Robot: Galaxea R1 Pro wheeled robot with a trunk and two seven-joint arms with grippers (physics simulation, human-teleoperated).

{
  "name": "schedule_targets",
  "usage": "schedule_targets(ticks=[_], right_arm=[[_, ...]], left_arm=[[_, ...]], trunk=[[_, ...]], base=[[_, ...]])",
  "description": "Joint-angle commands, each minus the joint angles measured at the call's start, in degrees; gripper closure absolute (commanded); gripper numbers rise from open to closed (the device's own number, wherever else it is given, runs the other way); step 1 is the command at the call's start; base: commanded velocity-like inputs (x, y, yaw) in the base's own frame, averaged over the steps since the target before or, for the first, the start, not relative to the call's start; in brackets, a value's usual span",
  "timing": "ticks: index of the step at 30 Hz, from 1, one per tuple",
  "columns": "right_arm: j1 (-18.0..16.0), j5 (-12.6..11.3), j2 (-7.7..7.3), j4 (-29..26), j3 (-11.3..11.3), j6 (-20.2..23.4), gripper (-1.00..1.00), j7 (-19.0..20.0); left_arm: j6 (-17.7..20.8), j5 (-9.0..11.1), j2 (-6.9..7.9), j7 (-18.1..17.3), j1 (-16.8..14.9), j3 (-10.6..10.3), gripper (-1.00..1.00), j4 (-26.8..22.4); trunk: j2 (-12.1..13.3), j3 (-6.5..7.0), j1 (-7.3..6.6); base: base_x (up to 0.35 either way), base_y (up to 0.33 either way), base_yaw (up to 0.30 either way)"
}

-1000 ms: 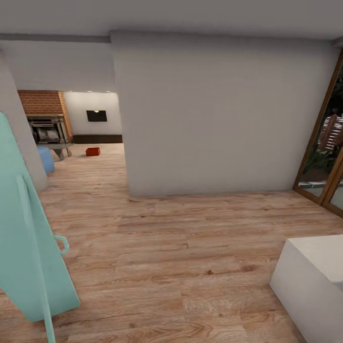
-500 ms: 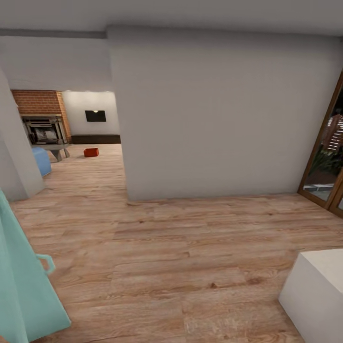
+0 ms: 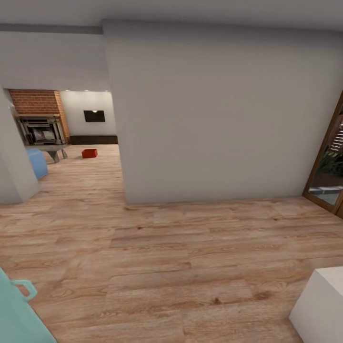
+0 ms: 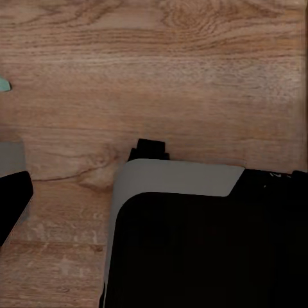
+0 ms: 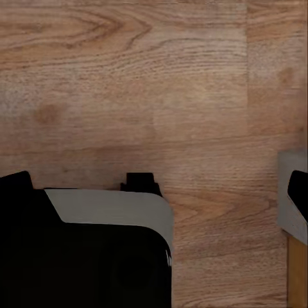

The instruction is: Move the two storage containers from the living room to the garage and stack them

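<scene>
Jaws first: we cannot tell how either pair stands. Along the left arm's camera we look at a black and grey block of robot body over the plank floor, with another dark piece at one edge, and no fingertips that we can make out. Along the right arm's camera it is much the same (a dark grey-trimmed housing above the same wood grain), with a grey and black part at the far edge.

From the head we see light wood-plank flooring running out ahead of us to a broad white wall that takes up the middle of the scene. To the left of that wall an opening leads into the living room. Well away from us on its floor sits one red-orange storage container, resting alone on the planks. Near it, further left, stand a brick fireplace with a low grey table in front and a blue seat just beside. On the far wall hangs a small dark panel above a long dark-brown cabinet.

Closer to us, a teal object with a loop handle shows at lower left, a white block at lower right, and a wood-framed glass door on the right.
</scene>
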Motion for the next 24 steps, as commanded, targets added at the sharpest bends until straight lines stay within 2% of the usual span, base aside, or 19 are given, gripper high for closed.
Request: schedule_targets(ticks=[1, 24], right_arm=[[-0.07, -0.5, 0.05, 0.18, 0.48, -0.31, -1.0, -0.05], [-0.07, -0.45, -0.04, 0.14, 0.48, -0.32, -1.0, -0.17]], left_arm=[[0.09, 0.48, 0.0, 0.08, -0.03, -0.12, -1.0, -0.03], [0.09, 0.55, 0.0, 0.03, -0.03, -0.12, -1.0, -0.03]], trunk=[[-0.03, -0.06, 0.03], [-0.03, -0.06, 0.03]], base=[[0.322, 0.0, 0.0], [0.322, 0.0, 0.0]])
